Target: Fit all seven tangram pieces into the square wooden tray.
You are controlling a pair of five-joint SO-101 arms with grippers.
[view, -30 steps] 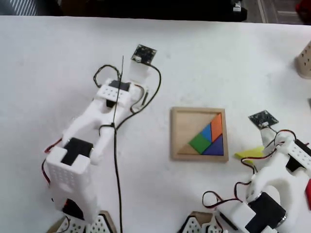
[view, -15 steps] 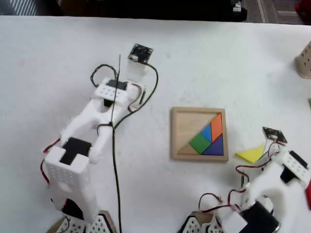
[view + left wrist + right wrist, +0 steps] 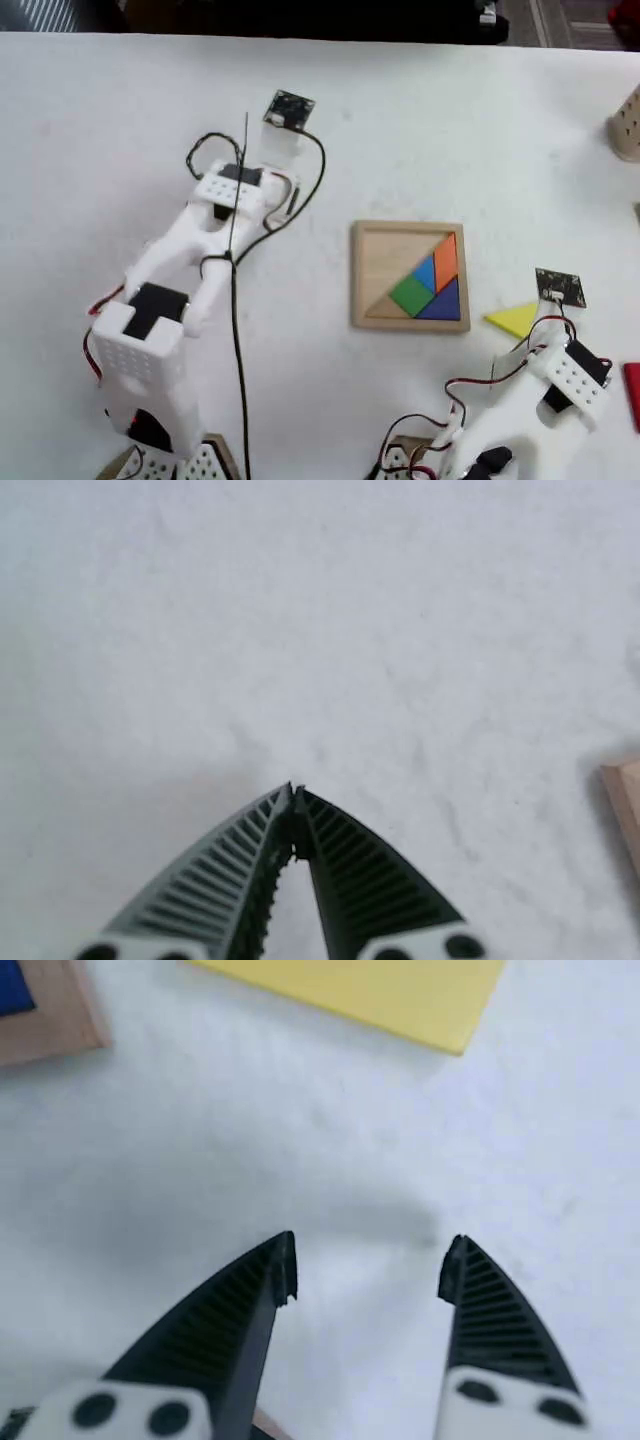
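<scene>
Your right hand (image 3: 367,1260) is hovering spread, yellow piece (image 3: 380,990) lying just ahead (untouched); your left hand (image 3: 295,800) is sitting pressed together.

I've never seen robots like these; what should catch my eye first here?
The square wooden tray in the middle, half filled with coloured pieces. A yellow triangle lies just outside its filled side, and the right gripper hangs open close by.

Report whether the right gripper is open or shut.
Open: the right gripper shows its tips apart, with white table between them.
</scene>
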